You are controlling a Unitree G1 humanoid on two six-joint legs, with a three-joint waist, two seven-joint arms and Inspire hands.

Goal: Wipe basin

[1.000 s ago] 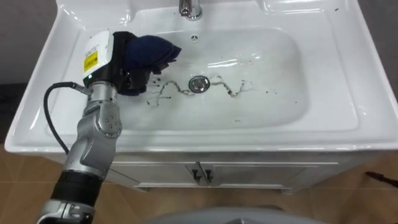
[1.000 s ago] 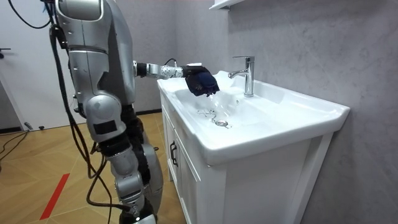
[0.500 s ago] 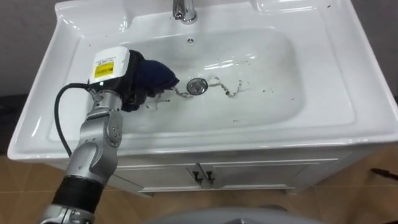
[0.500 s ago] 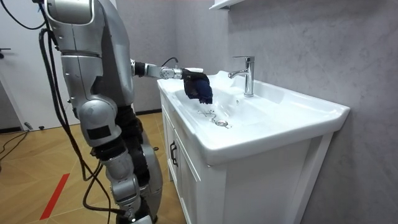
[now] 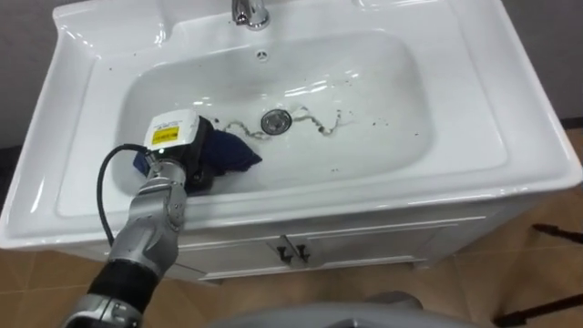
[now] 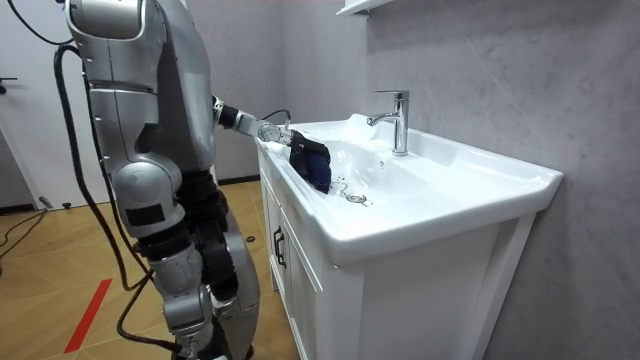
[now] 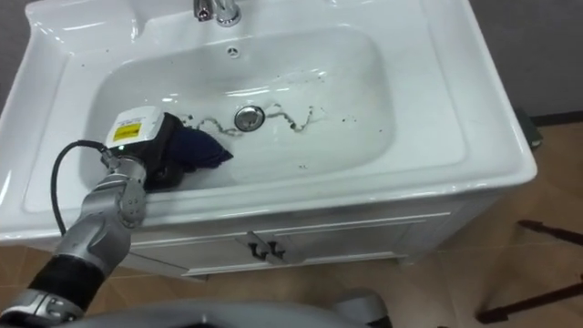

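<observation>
A grey wall (image 6: 480, 80) backs a white vanity cabinet (image 5: 364, 251) standing on a wooden floor (image 5: 528, 273). The white basin (image 5: 392, 91) sits on top of the cabinet. In the room view the robot stands at the cabinet's front, on the room view's left, with its left arm reaching over the front rim into the bowl.

A chrome faucet (image 5: 246, 11) rises at the middle of the basin's back edge. The round drain (image 5: 275, 120) lies in the bottom of the bowl, about midway from front to back. Thin dark streaks of dirt (image 5: 321, 118) wriggle out from the drain to either side, and small specks are scattered towards the bowl's right side.

The left hand (image 5: 176, 146) is down in the bowl's front left part, on the slope just inside the front rim. Its dark fingers (image 5: 199, 173) are curled into a dark blue cloth (image 5: 235, 153). The cloth is bunched under and ahead of the hand, and lies against the basin's surface. Its free end points towards the drain and stops near the leftmost streak. A pair of small metal handles (image 5: 291, 248) shows on the cabinet doors below the front rim.
</observation>
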